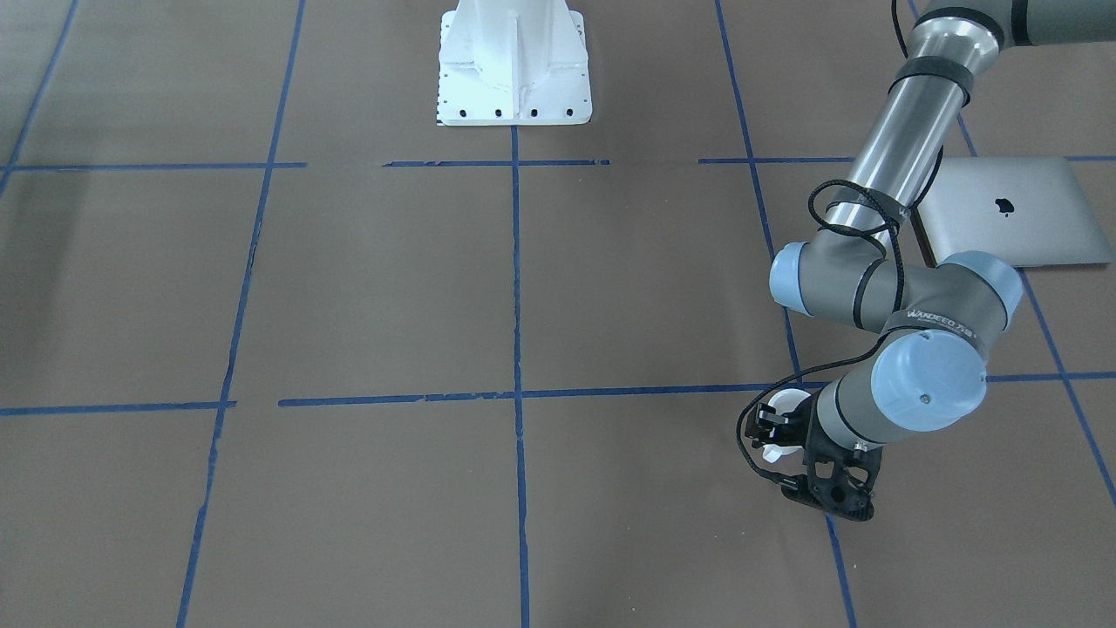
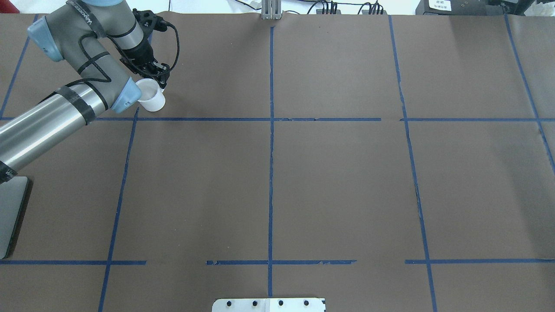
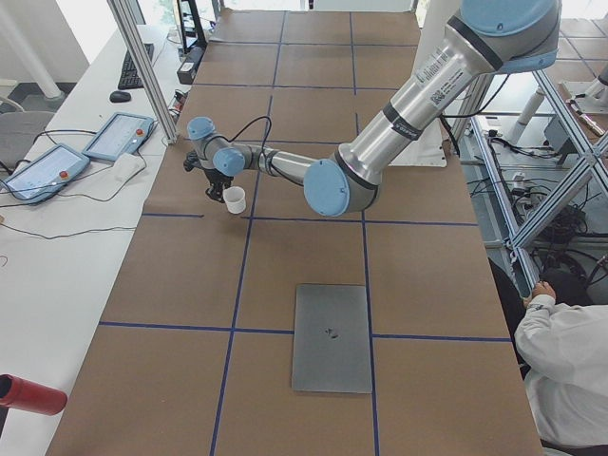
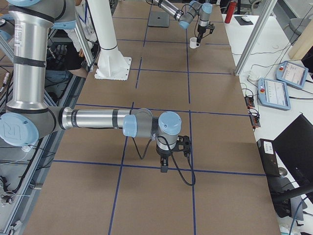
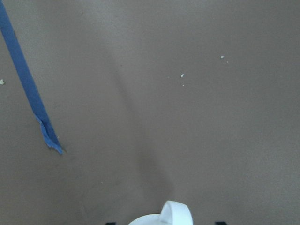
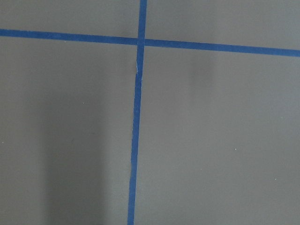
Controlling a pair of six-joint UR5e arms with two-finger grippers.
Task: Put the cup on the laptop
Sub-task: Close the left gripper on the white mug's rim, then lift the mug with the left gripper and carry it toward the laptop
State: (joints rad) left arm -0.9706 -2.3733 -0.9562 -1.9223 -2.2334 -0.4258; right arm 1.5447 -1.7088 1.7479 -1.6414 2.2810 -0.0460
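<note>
Cup [image 5: 176, 214] at left gripper [image 2: 161, 80], can't tell if clamped; likely grasp step, next: lift, carry to near-left laptop [image 2: 12, 216].

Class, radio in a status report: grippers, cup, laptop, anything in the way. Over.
Left gripper at cup, grip unconfirmed. Right gripper far off, state unclear. Cup apart from laptop, lid bare. Nothing seen between them.

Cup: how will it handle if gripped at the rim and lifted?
Probably rigid and light: the cup looks small and smooth-walled, so possibly slippery. Its base looks narrower than the rim, so a sideways push may tip it.
</note>
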